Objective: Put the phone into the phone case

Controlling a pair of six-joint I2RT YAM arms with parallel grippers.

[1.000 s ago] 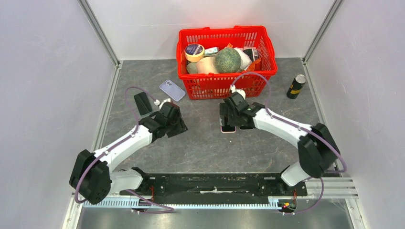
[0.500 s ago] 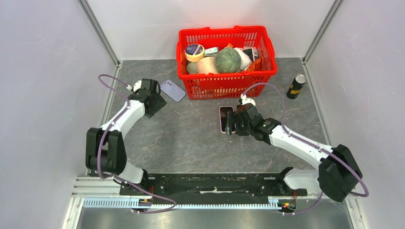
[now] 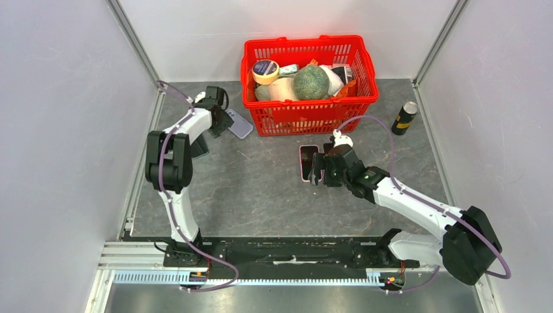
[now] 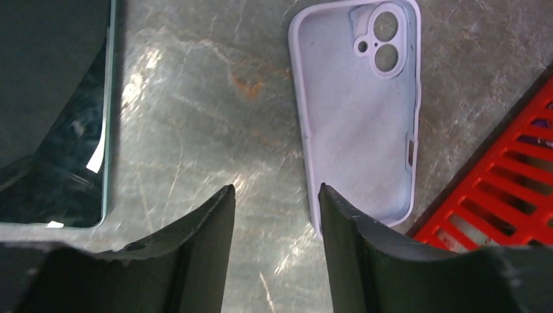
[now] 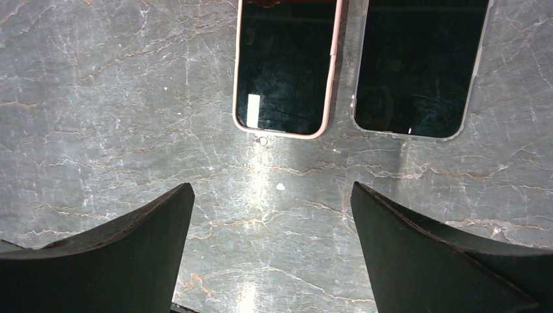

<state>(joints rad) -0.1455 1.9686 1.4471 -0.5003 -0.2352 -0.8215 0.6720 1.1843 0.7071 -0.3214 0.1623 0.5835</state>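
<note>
The lavender phone case (image 4: pixel 358 111) lies empty with its inside facing up, close to the red basket; in the top view the case (image 3: pixel 240 126) sits just left of centre. A dark phone (image 4: pixel 52 111) lies flat to the left of it, and the top view shows this phone (image 3: pixel 199 146) partly behind the left arm. My left gripper (image 4: pixel 274 195) (image 3: pixel 220 122) hovers open just short of the case's near end, its right finger over the case's corner, nothing between the fingers. My right gripper (image 5: pixel 270 189) (image 3: pixel 321 168) is wide open and empty, just short of a pink-rimmed phone (image 5: pixel 287 65) (image 3: pixel 306 160).
A second phone in a clear case (image 5: pixel 420 65) lies right of the pink one. The red basket (image 3: pixel 310 112), full of groceries, stands at the back, its wall (image 4: pixel 515 222) near the lavender case. A dark can (image 3: pixel 404 118) stands at the far right.
My left arm swung outward and away from the bases, from mid-table to the lavender case. My right gripper backed off the pink-rimmed phone, uncovering it, and has stayed open.
</note>
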